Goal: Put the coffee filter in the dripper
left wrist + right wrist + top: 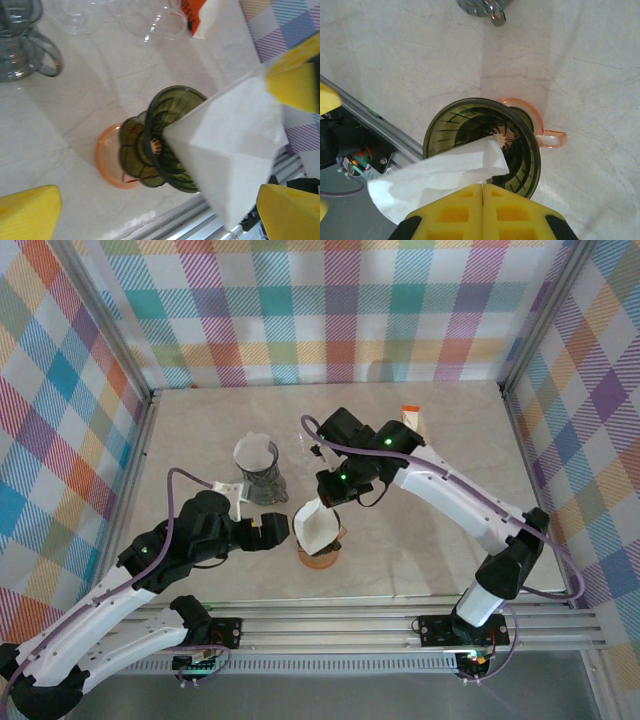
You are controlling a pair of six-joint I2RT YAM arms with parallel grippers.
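Pinching the white coffee filter (440, 175) at its edge, the right tool (482, 190) has its pads pressed together on the paper. The filter hangs tilted, its pointed end inside the green dripper (445, 125), which sits on an orange cup (555, 138) on the worktop (450, 440). The left tool (270, 530) is spread wide just beside the filter.

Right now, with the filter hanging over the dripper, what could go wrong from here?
1. The coffee filter, pinched flat in the shut right jaws, leans with only its corner inside the dripper; released now, it may flop over the rim.
2. The dripper stands on a small orange cup; a sideways push could tip the stack.
3. The open left jaws sit close beside the filter and might snag it.
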